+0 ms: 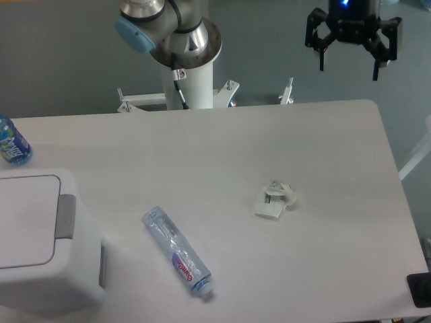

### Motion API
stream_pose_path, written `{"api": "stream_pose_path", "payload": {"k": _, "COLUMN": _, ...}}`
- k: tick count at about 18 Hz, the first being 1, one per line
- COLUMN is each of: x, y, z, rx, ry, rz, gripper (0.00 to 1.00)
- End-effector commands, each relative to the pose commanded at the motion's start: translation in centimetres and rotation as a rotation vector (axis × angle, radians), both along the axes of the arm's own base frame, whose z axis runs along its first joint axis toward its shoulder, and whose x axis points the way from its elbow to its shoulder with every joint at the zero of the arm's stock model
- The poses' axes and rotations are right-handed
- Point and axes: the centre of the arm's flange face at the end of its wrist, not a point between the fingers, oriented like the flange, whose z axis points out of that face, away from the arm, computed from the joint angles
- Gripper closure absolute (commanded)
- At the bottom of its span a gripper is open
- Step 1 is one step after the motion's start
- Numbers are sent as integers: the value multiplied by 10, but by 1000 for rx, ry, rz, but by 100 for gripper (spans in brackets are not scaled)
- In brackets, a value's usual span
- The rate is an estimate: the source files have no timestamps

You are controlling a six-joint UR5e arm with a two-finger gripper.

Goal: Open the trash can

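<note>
- White table (222, 148) filling most of the view, rounded at the far right corner, cut off at the left, near and right edges.
- White plastic trash can (47, 269) at the near left corner of the table, only partly in view, cropped by the left and bottom edges; flat lid down, grey push tab (65, 217) on the right edge of the lid.
- Grey and white arm base (182, 47) behind the far edge of the table, blue cap on one joint, upper links out of view above.
- Black claw (349, 67) hanging high over the far right of the table, well apart from the trash can, fingers spread wide with nothing between them; blue light above, wrist cut off by the top edge.
- Clear plastic bottle (177, 252) lying on its side near the middle front, just right of the trash can, red and blue label, cap end towards the near edge; print too small to read.
- Blue-labelled bottle (12, 141) at the far left, half cropped by the edge.
- Small crumpled white scrap (275, 200) right of centre; hard to make out, maybe paper or packaging.
- Dark object (421, 289) at the near right, mostly cut off, not identifiable.
</note>
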Motion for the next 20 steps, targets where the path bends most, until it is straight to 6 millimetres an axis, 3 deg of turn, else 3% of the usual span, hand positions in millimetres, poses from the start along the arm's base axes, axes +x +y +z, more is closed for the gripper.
{"api": "stream_pose_path", "payload": {"k": 7, "x": -1, "y": 3, "z": 2, "rx": 43, "ry": -22, "rz": 121, "gripper": 0}}
{"api": "stream_pose_path", "payload": {"k": 10, "x": 5, "y": 14, "z": 4, "rx": 79, "ry": -41, "rz": 193, "gripper": 0}}
{"api": "stream_pose_path", "payload": {"k": 15, "x": 32, "y": 64, "z": 1, "rx": 181, "ry": -66, "rz": 351, "gripper": 0}}
{"api": "stream_pose_path", "payload": {"k": 20, "x": 68, "y": 131, "z": -12, "rx": 278, "ry": -138, "rz": 517, "gripper": 0}}
